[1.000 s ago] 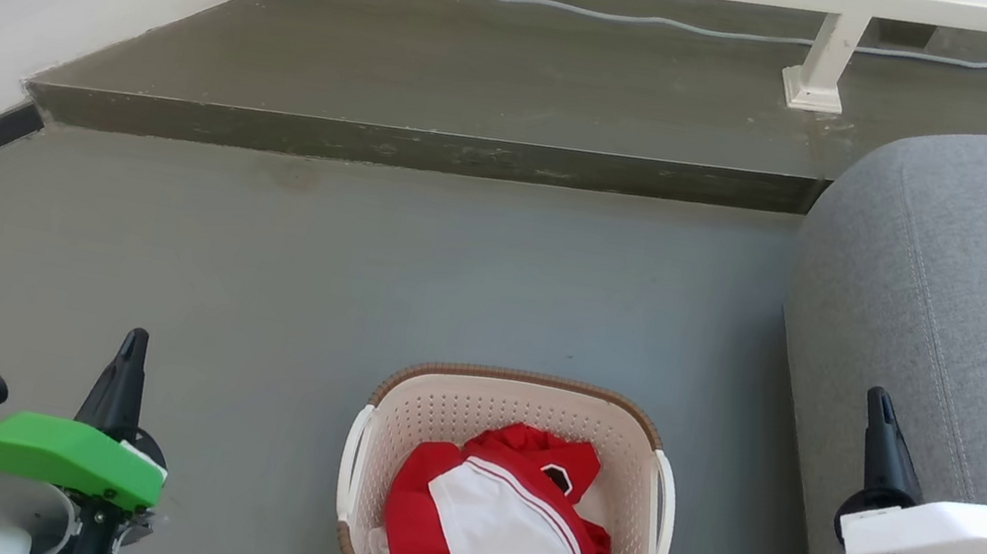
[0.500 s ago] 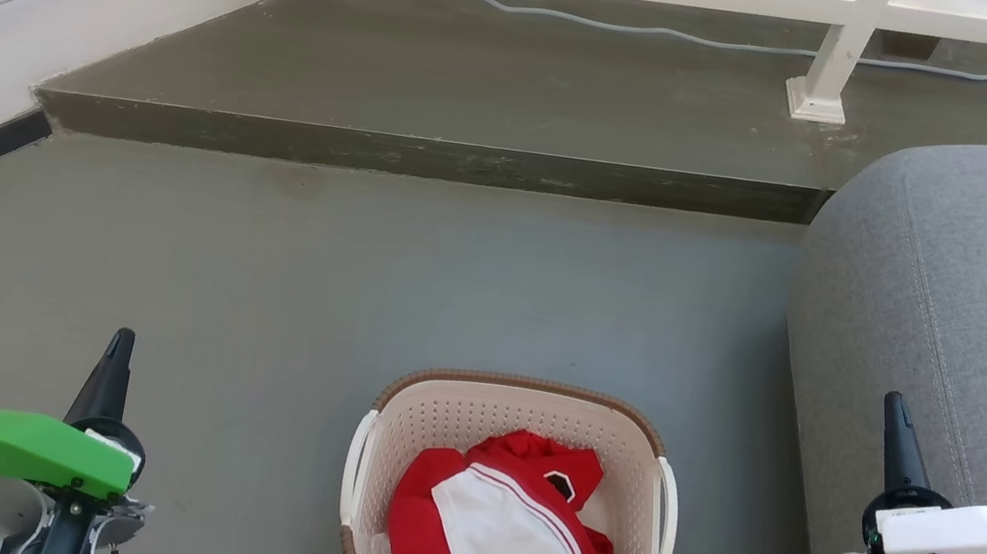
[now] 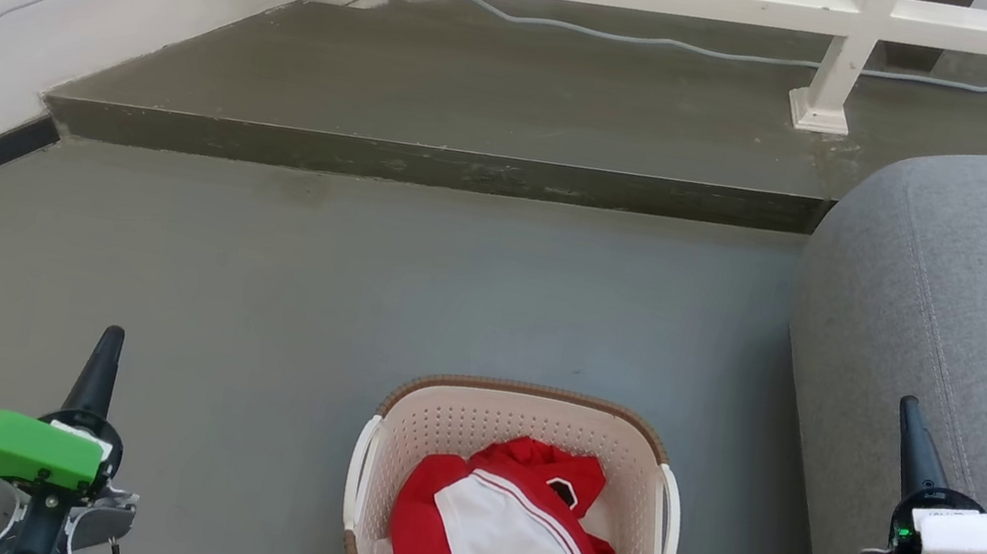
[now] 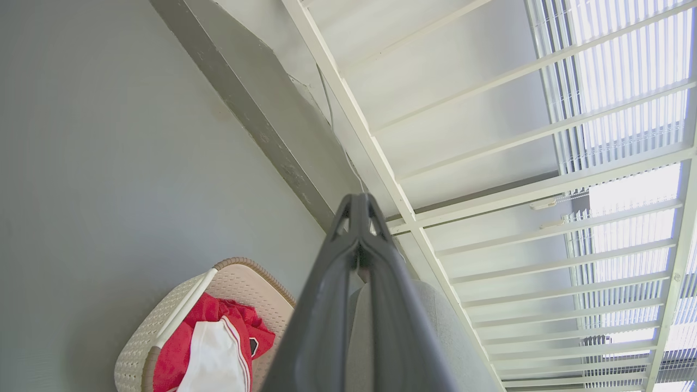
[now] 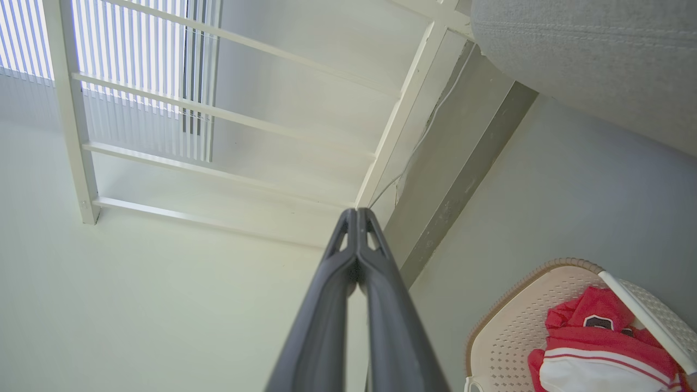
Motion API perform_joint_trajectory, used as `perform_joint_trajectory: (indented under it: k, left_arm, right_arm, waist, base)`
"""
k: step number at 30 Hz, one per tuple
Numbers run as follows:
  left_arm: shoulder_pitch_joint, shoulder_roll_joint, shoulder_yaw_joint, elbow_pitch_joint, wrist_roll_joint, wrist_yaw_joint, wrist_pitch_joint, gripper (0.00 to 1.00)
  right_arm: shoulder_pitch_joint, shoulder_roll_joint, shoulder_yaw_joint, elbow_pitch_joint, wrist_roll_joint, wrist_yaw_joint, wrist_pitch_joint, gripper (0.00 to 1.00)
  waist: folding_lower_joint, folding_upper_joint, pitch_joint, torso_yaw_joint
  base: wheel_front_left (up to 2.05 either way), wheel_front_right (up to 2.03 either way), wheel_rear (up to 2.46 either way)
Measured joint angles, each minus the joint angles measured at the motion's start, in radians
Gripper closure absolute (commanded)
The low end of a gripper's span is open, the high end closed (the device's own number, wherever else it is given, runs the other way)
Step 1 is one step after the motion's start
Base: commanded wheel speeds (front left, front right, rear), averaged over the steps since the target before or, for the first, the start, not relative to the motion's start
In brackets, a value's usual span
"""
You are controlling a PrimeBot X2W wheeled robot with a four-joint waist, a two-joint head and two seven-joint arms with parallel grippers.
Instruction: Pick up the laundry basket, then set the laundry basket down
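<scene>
Trouble lies in the pinched-shut, empty left gripper (image 3: 105, 351) and right gripper (image 3: 915, 448) flanking the laundry basket (image 3: 524, 390) on the grey floor (image 3: 349, 292) beside the sofa (image 3: 986, 303): unopened, they could knock its white handles (image 3: 359, 472), or an uneven lift could spill the red-and-white clothes (image 3: 499, 532).

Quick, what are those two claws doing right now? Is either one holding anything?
Left gripper: closed, fingertips together, holding nothing.
Right gripper: closed, fingertips together, holding nothing.

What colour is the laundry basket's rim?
Brown, woven-look; the laundry basket shows best in the head view.
</scene>
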Motion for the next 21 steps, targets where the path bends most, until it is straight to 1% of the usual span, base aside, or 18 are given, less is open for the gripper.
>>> perform_joint_trajectory:
  k: [5, 8, 21]
  left_arm:
    - [0.000, 0.000, 0.010, -0.005, -0.062, -0.001, 0.018, 1.00]
    - [0.000, 0.000, 0.014, -0.008, -0.099, -0.002, 0.030, 1.00]
    - [0.000, -0.001, 0.045, -0.016, -0.258, -0.005, 0.071, 1.00]
  right_arm:
    - [0.000, 0.000, -0.011, 0.000, 0.064, 0.001, 0.017, 1.00]
    - [0.000, 0.001, -0.018, 0.000, 0.104, 0.008, 0.026, 1.00]
    - [-0.001, 0.002, -0.053, -0.001, 0.269, 0.009, 0.071, 1.00]
  waist:
    - [0.0000, 0.0000, -0.004, 0.003]
    - [0.0000, 0.0000, -0.006, 0.004]
    - [0.0000, 0.0000, -0.017, 0.011]
  base:
    - [0.00, 0.00, 0.00]
    - [0.00, 0.00, 0.00]
    - [0.00, 0.00, 0.00]
